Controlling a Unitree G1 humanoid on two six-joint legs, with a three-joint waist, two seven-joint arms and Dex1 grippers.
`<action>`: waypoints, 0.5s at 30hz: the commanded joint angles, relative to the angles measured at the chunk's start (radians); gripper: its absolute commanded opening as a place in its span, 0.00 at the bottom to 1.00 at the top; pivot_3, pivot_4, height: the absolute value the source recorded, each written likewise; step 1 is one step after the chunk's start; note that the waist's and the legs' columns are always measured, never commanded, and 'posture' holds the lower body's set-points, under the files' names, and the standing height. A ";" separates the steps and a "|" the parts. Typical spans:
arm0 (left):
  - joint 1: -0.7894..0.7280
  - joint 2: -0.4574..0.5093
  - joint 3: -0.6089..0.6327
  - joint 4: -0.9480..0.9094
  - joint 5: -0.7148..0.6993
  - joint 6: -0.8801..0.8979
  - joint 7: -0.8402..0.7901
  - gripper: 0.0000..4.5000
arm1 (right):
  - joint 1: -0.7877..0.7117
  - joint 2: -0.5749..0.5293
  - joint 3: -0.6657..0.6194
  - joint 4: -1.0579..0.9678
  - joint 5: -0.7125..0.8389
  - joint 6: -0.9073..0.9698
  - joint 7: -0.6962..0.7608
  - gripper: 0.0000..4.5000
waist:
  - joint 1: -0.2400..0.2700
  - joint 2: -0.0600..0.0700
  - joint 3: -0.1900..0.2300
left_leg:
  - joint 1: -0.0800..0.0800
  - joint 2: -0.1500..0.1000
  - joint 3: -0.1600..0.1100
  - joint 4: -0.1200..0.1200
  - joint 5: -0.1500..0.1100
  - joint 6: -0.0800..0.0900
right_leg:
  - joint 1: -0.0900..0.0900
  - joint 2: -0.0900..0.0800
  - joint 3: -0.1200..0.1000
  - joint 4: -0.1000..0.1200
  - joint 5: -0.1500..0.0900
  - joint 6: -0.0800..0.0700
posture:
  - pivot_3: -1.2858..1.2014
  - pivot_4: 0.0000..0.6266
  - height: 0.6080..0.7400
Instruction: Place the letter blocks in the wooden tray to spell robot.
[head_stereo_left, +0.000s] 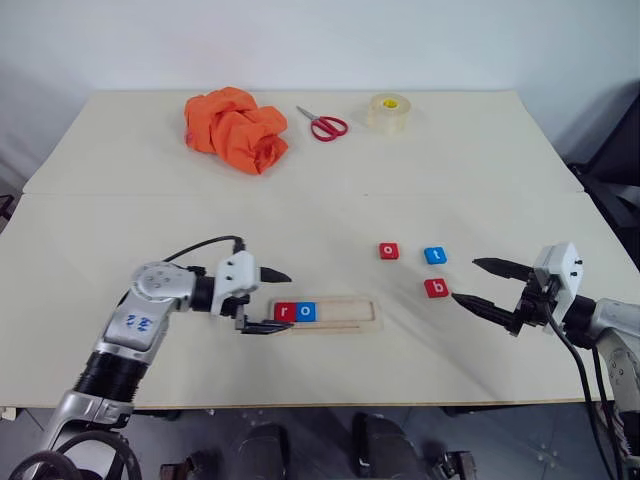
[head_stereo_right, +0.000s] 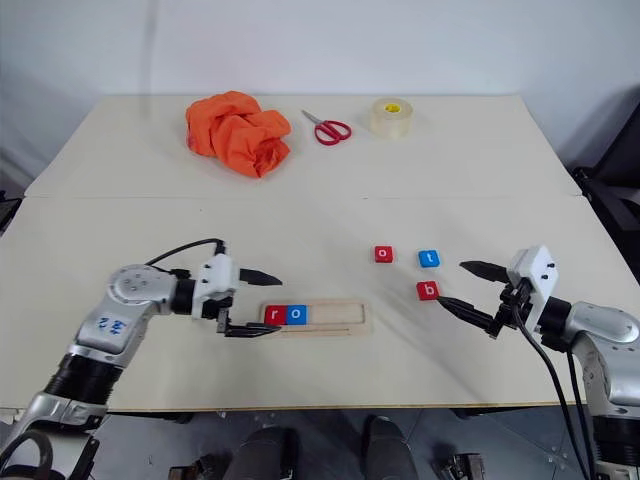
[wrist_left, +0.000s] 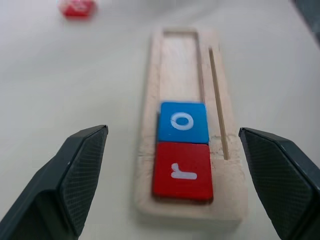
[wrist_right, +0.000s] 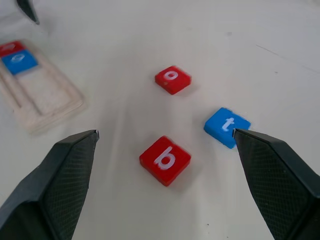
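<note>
Tools, left (head_stereo_left: 268, 300) and right (head_stereo_left: 478, 283), gape wide and empty; head views add scissors (head_stereo_left: 324, 125) beyond the tray (head_stereo_left: 345, 313).

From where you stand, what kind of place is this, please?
Probably a lab or test room set up for a tabletop exercise. A plain pale table stands against a bare white wall, and it holds loose items: an orange cloth, red scissors, a tape roll and letter blocks near a wooden tray.
</note>
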 joint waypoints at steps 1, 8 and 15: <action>0.035 0.006 0.098 -0.020 -0.092 -0.059 -0.036 0.99 | 0.004 0.029 -0.047 -0.058 0.033 0.038 -0.097 1.00 | 0.001 0.000 0.000 | 0.000 0.000 0.000 0.000 0.000 0.000 | 0.000 0.000 0.000 0.000 0.000 0.000 | 0.52 0.24 1.00; 0.115 -0.038 0.178 0.044 -0.206 -0.149 -0.145 0.99 | 0.088 0.119 -0.039 -0.203 -0.039 0.083 -0.341 1.00 | 0.004 0.000 0.000 | 0.000 -0.001 0.000 0.000 0.000 0.001 | 0.000 -0.001 0.000 0.000 0.000 0.000 | 0.52 0.24 1.00; 0.128 -0.078 0.170 0.146 -0.233 -0.228 -0.253 0.99 | 0.208 0.168 -0.047 -0.359 -0.046 0.129 -0.472 1.00 | 0.002 0.000 0.000 | 0.000 -0.001 0.000 0.000 -0.001 0.001 | 0.001 -0.001 0.000 0.000 0.000 -0.001 | 0.52 0.24 1.00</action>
